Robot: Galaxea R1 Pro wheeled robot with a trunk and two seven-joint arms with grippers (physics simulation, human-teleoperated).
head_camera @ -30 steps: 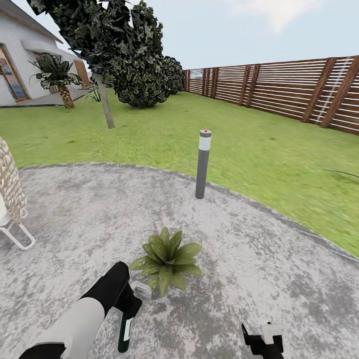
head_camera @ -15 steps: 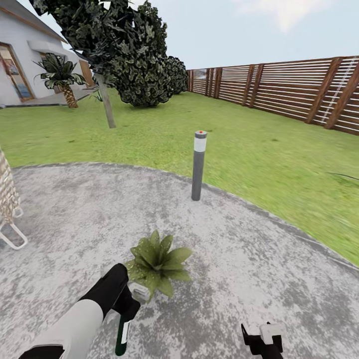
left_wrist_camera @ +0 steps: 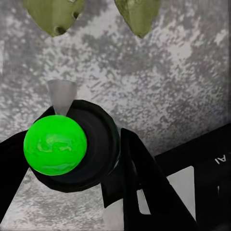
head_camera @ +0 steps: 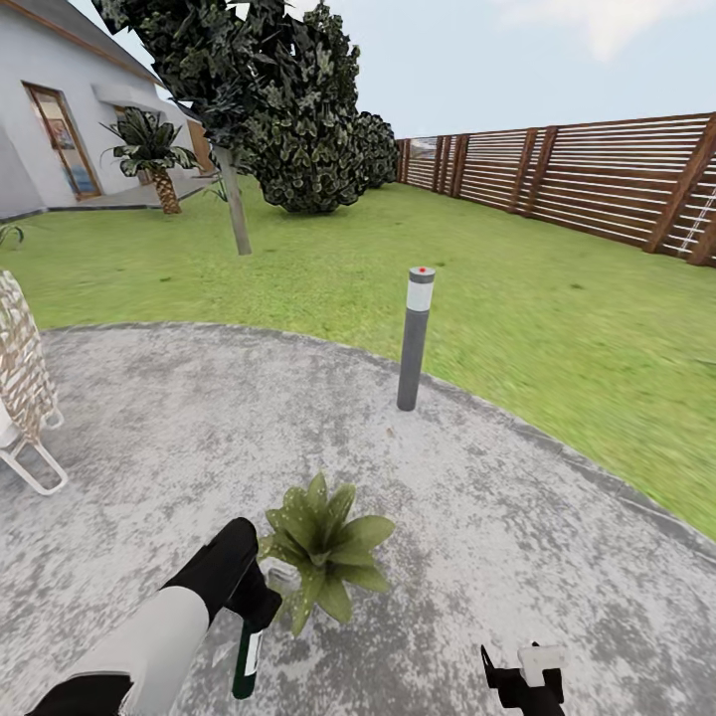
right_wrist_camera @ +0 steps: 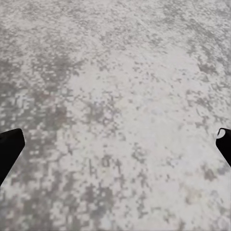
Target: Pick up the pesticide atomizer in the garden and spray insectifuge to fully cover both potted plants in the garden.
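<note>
In the head view my left gripper (head_camera: 256, 605) is shut on the pesticide atomizer (head_camera: 246, 658), whose dark green body hangs down toward the paving. Its pale head (head_camera: 277, 575) points at a potted plant (head_camera: 324, 545), a small rosette of broad green leaves right beside it. The left wrist view has the atomizer (left_wrist_camera: 72, 149) close up with a bright green ball on its dark body, a pale nozzle (left_wrist_camera: 61, 95) and two leaf tips (left_wrist_camera: 53, 14) beyond. My right gripper (head_camera: 524, 680) hangs open and empty low over the paving. The second potted plant is out of view.
A grey bollard light (head_camera: 415, 338) stands at the paving's edge beyond the plant. A wicker bench (head_camera: 22, 383) is at the left. Lawn (head_camera: 557, 328), a tree, bushes, a palm, a house and the slatted fence (head_camera: 597, 189) lie farther off.
The whole view has shifted, so the camera moved. The plant now lies a little closer to the atomizer's head. Both grippers keep their places in the picture.
</note>
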